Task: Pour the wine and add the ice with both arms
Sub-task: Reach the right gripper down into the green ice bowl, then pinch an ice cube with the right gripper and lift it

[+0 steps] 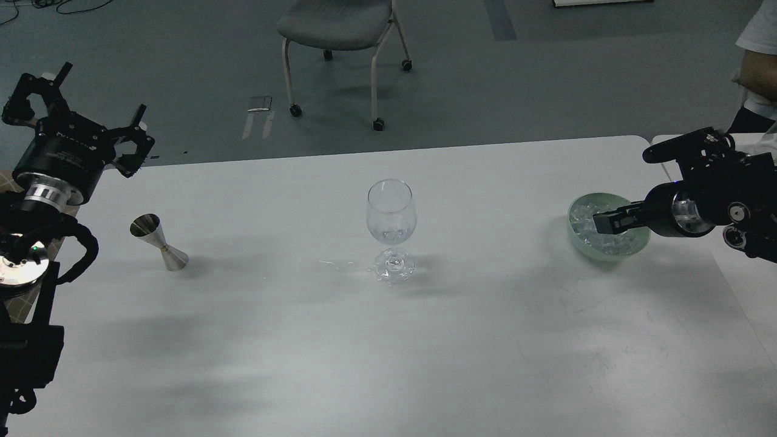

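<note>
The right gripper (607,222) is hanging over the green bowl (637,245), the ice (586,221) just beneath its tip; whether its fingers are parted, I cannot tell. The cubes look slippery and light, likely needing a pinch across flat faces. The left gripper (82,115) is spread wide, holding nothing.
</note>
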Controlling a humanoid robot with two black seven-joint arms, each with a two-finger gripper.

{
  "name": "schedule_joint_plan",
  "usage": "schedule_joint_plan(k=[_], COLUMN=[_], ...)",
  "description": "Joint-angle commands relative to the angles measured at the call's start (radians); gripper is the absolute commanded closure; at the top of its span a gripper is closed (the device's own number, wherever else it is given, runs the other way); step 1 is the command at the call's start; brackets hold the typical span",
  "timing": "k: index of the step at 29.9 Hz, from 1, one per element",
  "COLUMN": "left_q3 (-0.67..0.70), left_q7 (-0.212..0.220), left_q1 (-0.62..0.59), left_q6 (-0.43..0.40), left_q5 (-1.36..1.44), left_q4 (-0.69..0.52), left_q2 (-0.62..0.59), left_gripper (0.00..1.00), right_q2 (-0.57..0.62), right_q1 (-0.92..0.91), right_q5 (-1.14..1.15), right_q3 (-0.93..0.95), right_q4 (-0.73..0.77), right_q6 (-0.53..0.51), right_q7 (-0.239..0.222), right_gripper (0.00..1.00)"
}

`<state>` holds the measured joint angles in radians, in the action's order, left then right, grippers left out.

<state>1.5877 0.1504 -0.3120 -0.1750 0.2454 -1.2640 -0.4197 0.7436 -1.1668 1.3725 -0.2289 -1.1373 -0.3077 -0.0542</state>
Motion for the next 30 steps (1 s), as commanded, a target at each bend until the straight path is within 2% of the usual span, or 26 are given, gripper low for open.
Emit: schedule_joint_plan(k=[1,10,18,23,25,30], left_q3=[0.000,0.000,0.002,0.002,0.002,0.002], left_q7=[0.000,0.000,0.000,0.000,0.000,0.000], left_q1=[0.005,0.016,0.019,0.019,0.019,0.019], left_q6=[0.000,0.002,0.002,0.002,0.000,0.000], left_q5=[0.002,0.000,-0.002,-0.002,-0.002,-0.002], left_q4=[0.000,0.000,0.001,0.026,0.034,0.037], left_q2=[-0.001,0.006,0.004,0.004,0.001,-0.007], left_gripper=[0.02,0.02,0.02,0.02,0.02,0.02], right_q2=[-0.012,-0.036,-0.061,-0.079,-0.081,-0.081], right_q1=[0.009,0.024,0.036,0.036,0.036,0.035], right_q5=[0.016,0.036,0.036,0.036,0.036,0.034], right_q3=[-0.001,-0.001,0.000,0.002,0.002,0.002], right_q4=[0.005,0.022,0.054,0.068,0.071,0.070], right_q6=[0.007,0.013,0.013,0.028,0.033,0.033], right_q7=[-0.001,-0.007,-0.007,-0.016,-0.032,-0.038], right_gripper=[0.24,0.31,0.49,0.52,0.58,0.64])
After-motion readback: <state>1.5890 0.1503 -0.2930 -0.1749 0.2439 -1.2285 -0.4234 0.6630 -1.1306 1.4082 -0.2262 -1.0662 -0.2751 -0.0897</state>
